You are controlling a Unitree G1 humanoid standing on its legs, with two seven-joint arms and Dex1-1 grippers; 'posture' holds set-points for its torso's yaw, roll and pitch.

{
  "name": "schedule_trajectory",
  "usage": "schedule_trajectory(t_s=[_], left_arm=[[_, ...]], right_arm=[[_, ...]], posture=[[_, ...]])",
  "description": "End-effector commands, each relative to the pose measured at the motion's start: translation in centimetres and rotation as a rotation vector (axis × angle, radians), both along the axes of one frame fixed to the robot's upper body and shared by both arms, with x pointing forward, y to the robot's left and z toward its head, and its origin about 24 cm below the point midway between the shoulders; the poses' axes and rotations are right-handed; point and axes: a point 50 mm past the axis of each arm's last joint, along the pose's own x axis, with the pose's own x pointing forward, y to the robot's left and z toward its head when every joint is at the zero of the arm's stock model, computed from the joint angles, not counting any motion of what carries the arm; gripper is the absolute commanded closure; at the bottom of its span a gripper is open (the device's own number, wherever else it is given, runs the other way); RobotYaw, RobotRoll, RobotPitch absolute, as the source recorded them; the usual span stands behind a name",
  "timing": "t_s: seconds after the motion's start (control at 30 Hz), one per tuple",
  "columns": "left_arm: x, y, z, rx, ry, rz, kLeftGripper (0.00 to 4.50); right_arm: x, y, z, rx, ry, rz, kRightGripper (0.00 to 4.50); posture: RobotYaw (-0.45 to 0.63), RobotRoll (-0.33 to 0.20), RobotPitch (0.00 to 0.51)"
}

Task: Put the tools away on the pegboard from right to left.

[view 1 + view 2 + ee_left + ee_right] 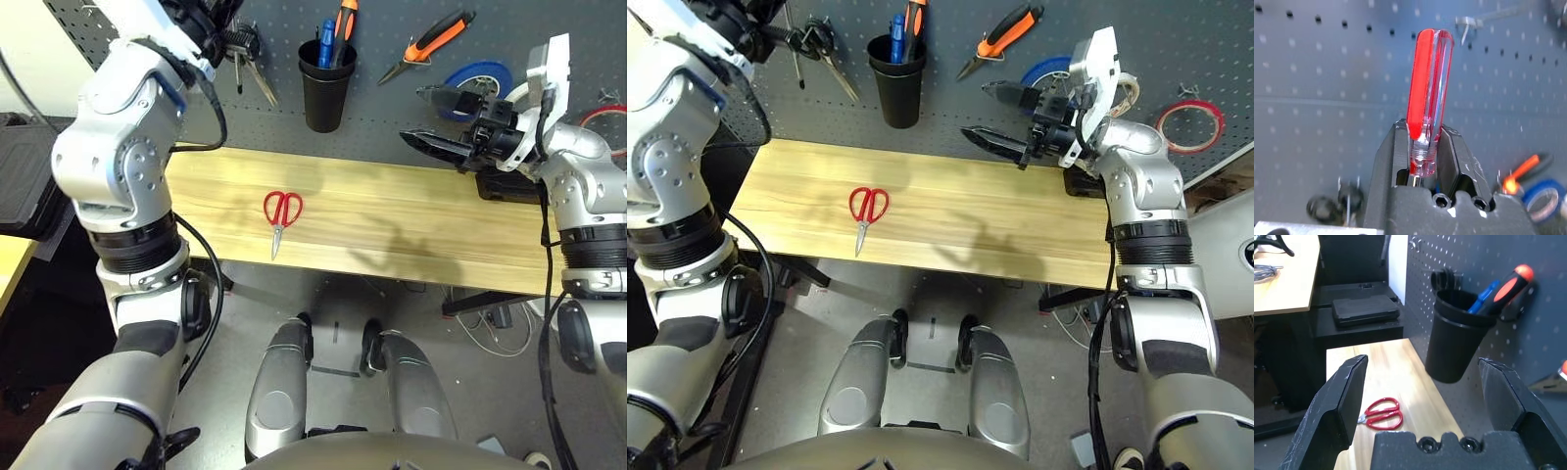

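Far side: pegboard [392,98], running the full width behind the table [411,225]. Already hanging at its right end: red tape ring [1188,124]; left of that, pliers [431,44], close to a black cup [326,88].

Left end effector [1422,132]: clamped on the red-handled screwdriver [1425,98], up against the pegboard's far left, just beside the black-handled scissors [245,54]. Grips the handle low down, so most of the red handle stands clear beyond the fingertips; shaft not clearly visible.

Right end effector [411,116]: fingers wide apart, holding nothing, over the table's far right, tips pointing left toward the cup.

Key relation: cup to the right of the left end effector and lower, mouth facing up. Probably calls for a rightward carry, handle kept uppermost, then a drop in from above. Nearer arm for this: the left, and already loaded.

Red-handled scissors [281,211]: flat on the table, left of centre, blades pointing to the near edge, well apart from both end effectors. Likely last in order.
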Motion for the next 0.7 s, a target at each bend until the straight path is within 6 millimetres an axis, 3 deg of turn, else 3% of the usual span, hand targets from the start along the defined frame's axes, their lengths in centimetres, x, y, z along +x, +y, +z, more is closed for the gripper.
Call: schedule_trajectory(t_s=[0.03,0.37,0.7], left_arm=[[1.0,-0.6,1.0,-0.063,-0.074,0.027,3.68],[3.1,-0.7,1.3,-0.322,-0.165,0.091,3.68],[4.1,-4.0,0.7,-0.396,-0.147,-0.019,3.68]], right_arm=[[-0.2,-0.4,0.7,0.007,-0.027,-0.008,0.0],[-0.6,-1.3,0.4,-0.004,-0.021,-0.037,0.0],[-1.2,-2.5,0.6,-0.025,-0.018,-0.081,0.0]], posture=[[0.08,0.0,0.164],[0.04,0.0,0.184],[-0.01,0.0,0.194]])
